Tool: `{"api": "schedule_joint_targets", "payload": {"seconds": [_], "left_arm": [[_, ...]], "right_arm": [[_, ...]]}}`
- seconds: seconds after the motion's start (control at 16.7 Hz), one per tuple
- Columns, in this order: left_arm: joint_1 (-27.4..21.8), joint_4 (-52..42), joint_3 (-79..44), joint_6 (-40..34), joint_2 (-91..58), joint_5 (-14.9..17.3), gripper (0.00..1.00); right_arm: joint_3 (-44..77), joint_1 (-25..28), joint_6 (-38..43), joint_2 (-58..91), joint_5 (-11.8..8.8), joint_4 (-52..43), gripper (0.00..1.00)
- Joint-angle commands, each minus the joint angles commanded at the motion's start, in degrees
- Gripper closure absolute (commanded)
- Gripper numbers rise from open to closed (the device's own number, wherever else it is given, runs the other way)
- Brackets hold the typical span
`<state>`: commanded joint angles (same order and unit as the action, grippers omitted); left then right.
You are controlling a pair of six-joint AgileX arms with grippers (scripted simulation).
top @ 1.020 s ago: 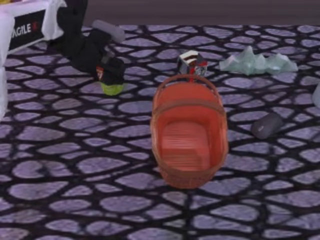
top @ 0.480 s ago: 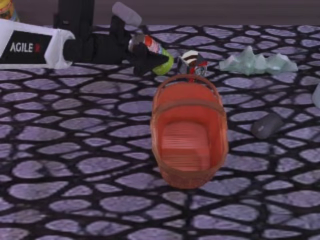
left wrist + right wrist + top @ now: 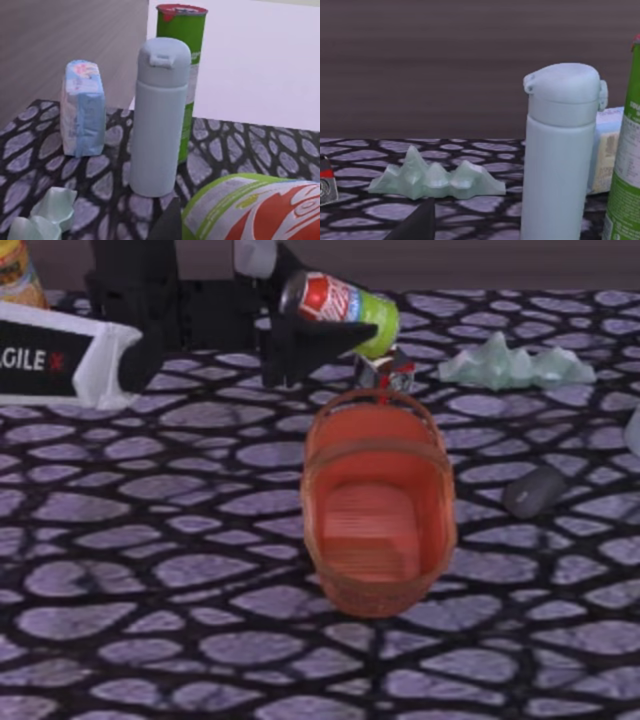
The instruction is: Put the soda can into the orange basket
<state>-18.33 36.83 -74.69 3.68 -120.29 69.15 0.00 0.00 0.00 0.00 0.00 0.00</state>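
The soda can (image 3: 340,302), with a silver top, red-and-white label and green lower band, hangs tilted on its side in the air just beyond the far end of the orange basket (image 3: 378,505). My left gripper (image 3: 332,328) is shut on the soda can; its dark fingers (image 3: 300,352) show below the can. In the left wrist view the can's label (image 3: 260,210) fills the corner beside one dark finger (image 3: 172,226). The woven basket stands upright at the table's middle, handle arched across it, nothing inside. My right arm is outside the top view, at the table's right.
A small black, white and red box (image 3: 385,365) sits just behind the basket. A pale green jagged piece (image 3: 515,365) lies at the back right, a dark grey lump (image 3: 533,490) right of the basket. A pale flask (image 3: 160,115), green tube (image 3: 182,30) and tissue pack (image 3: 82,107) stand beyond.
My left arm has lifted the soda can off the table at the back left and carried it rightward and up, toward the basket's far end. The can has tipped onto its side.
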Motion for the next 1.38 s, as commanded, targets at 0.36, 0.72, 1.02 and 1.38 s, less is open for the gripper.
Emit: {"api": "schedule_joint_targets", "payload": {"seconds": [0.36,0.72,1.02,1.38], "left_arm": [[-0.6,6.4,2.4,-1.1,2.4,3.3,1.0],[-0.1,8.6,2.6,-1.1,-0.1,3.3,1.0],[0.6,21.6,5.1,-1.2,-9.1,3.5,1.0],[0.9,25.4,6.4,-1.4,-12.4,3.4,1.0]], "right_arm": [[0.0,0.0,0.0,0.0,0.0,0.0,0.0],[0.0,0.0,0.0,0.0,0.0,0.0,0.0],[0.0,0.0,0.0,0.0,0.0,0.0,0.0],[0.0,0.0,0.0,0.0,0.0,0.0,0.0]]}}
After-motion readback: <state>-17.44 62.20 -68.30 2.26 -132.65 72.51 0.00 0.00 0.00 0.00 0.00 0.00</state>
